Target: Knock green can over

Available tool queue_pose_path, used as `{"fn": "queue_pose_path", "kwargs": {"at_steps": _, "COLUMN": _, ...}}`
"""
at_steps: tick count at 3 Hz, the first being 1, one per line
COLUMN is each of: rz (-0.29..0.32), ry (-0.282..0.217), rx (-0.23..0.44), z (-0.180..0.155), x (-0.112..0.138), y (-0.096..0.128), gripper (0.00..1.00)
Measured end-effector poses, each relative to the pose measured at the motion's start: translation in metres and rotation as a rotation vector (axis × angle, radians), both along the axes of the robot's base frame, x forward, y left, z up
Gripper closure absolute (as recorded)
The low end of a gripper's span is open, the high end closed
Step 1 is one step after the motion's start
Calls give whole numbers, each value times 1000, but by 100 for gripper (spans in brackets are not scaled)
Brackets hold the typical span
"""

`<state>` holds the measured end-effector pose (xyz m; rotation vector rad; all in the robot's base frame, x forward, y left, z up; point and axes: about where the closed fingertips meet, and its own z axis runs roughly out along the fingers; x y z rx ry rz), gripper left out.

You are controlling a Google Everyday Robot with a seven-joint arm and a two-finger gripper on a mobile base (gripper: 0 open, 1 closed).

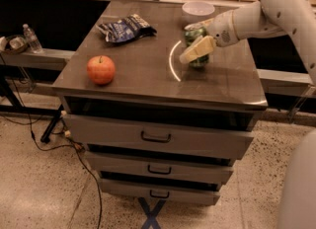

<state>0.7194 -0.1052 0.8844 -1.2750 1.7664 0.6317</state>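
The green can (pixel 200 61) is on the grey cabinet top (pixel 143 77) at the right rear, tipping to the left. It is mostly hidden by my gripper (pixel 186 43), which reaches in from the right on a white arm (pixel 276 11). The gripper is open. One cream finger (pixel 198 49) crosses the can's near side and the other finger (pixel 198 24) lies at its far side, so the can sits between them.
A red apple (pixel 101 69) sits at the front left of the top. A blue chip bag (pixel 126 27) lies at the rear left and a white bowl (pixel 198 10) stands behind the can. Drawers (pixel 157 136) are below. A water bottle (pixel 32 38) is on a shelf at left.
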Motion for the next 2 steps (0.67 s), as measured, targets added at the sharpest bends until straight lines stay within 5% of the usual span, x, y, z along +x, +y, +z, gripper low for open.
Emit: {"fn": "queue_pose_path", "kwargs": {"at_steps": 2, "rz": 109, "ry": -37, "rx": 141, "z": 52, "x": 9, "y": 79, "gripper": 0}}
